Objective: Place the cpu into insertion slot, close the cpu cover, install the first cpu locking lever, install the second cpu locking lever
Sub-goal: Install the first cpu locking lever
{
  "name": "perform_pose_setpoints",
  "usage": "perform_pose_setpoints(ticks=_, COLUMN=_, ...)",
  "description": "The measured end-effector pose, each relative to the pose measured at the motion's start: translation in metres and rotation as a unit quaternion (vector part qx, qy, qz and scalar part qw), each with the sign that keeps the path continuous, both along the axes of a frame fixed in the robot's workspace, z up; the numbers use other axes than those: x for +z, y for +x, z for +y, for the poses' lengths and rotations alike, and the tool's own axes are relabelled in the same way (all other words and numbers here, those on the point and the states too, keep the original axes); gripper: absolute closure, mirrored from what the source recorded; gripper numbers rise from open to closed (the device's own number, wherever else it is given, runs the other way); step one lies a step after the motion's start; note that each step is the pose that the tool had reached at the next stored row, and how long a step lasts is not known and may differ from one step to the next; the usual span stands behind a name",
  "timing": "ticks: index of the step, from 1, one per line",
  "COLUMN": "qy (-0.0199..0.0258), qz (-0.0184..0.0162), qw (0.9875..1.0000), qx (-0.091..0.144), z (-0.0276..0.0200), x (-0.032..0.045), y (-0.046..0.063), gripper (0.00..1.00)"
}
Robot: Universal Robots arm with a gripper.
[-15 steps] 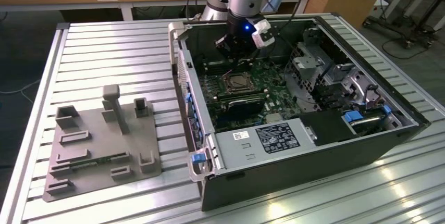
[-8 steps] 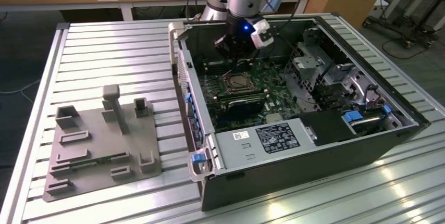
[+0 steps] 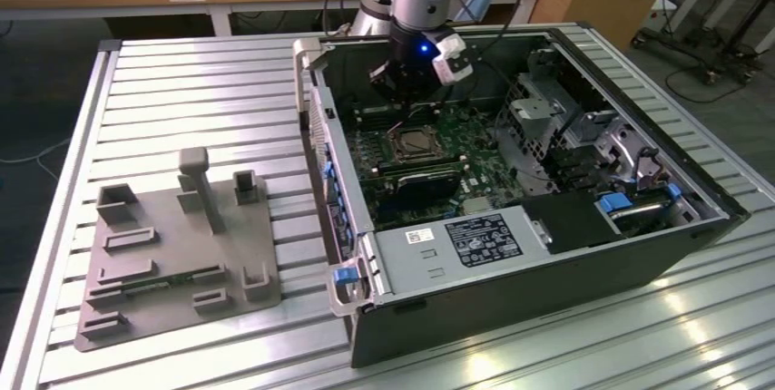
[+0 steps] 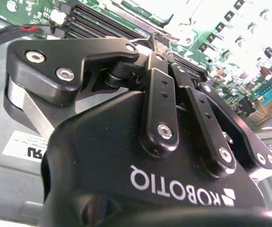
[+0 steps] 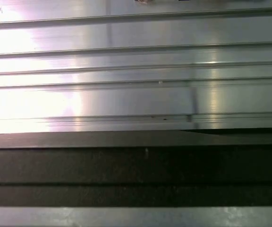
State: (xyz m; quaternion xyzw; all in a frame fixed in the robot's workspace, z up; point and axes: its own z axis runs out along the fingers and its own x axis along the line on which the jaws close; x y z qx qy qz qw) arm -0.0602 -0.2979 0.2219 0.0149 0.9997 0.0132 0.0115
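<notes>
In the exterior view my gripper (image 3: 409, 105) hangs inside the open computer case (image 3: 318, 127), just above and behind the insertion slot (image 3: 416, 142). The slot is a square socket with a silver rim and a dark centre on the green motherboard (image 3: 478, 150). From here I cannot make out the cpu or tell the cpu cover apart from that rim. In the second wrist view the gripper (image 4: 160, 41) is shut, its two black fingers (image 4: 158, 90) meeting at the tips above the memory slots (image 4: 103, 26). Nothing shows between them.
A silver-grey label-bearing box (image 3: 485, 240) fills the case's near end, and a metal drive cage (image 3: 551, 109) stands at the exterior view's right. A grey fixture plate (image 3: 181, 245) lies on the slatted metal table (image 3: 181, 91). The first wrist view shows table slats (image 5: 136, 71) and a dark edge (image 5: 136, 165).
</notes>
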Motion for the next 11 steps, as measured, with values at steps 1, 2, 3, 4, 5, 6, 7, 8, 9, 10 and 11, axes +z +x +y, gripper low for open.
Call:
perform_pose_setpoints(ticks=1, qy=0.0, qz=0.0, qw=1.0, qx=0.0, z=0.0, x=0.0, y=-0.0001, gripper=0.9)
perform_pose_setpoints(ticks=2, qy=0.0, qz=0.0, qw=1.0, qx=0.0, z=0.0, x=0.0, y=-0.0001, gripper=0.9)
perform_pose_setpoints(ticks=3, qy=0.0, qz=0.0, qw=1.0, qx=0.0, z=0.0, x=0.0, y=-0.0001, gripper=0.9)
perform_pose_setpoints(ticks=4, qy=0.0, qz=0.0, qw=1.0, qx=0.001, z=0.0001, x=-0.0001, y=0.0, gripper=0.9)
perform_pose_setpoints(ticks=5, qy=0.0, qz=0.0, qw=1.0, qx=0.001, z=0.0003, x=-0.0004, y=0.0006, gripper=0.9)
perform_pose_setpoints(ticks=6, qy=0.0, qz=0.0, qw=1.0, qx=0.001, z=0.0007, x=-0.0008, y=0.0013, gripper=0.9)
perform_pose_setpoints(ticks=7, qy=0.0, qz=0.0, qw=1.0, qx=0.001, z=0.0011, x=-0.0011, y=0.0021, gripper=0.9)
perform_pose_setpoints(ticks=8, qy=0.0, qz=0.0, qw=1.0, qx=0.001, z=0.0015, x=-0.0014, y=0.0029, gripper=0.9)
perform_pose_setpoints(ticks=9, qy=0.0, qz=0.0, qw=1.0, qx=0.001, z=0.0018, x=-0.0017, y=0.0037, gripper=0.9)
perform_pose_setpoints(ticks=10, qy=0.0, qz=0.0, qw=1.0, qx=0.001, z=0.0022, x=-0.002, y=0.0044, gripper=0.9)
perform_pose_setpoints(ticks=11, qy=0.0, qz=0.0, qw=1.0, qx=0.001, z=0.0025, x=-0.0022, y=0.0049, gripper=0.9)
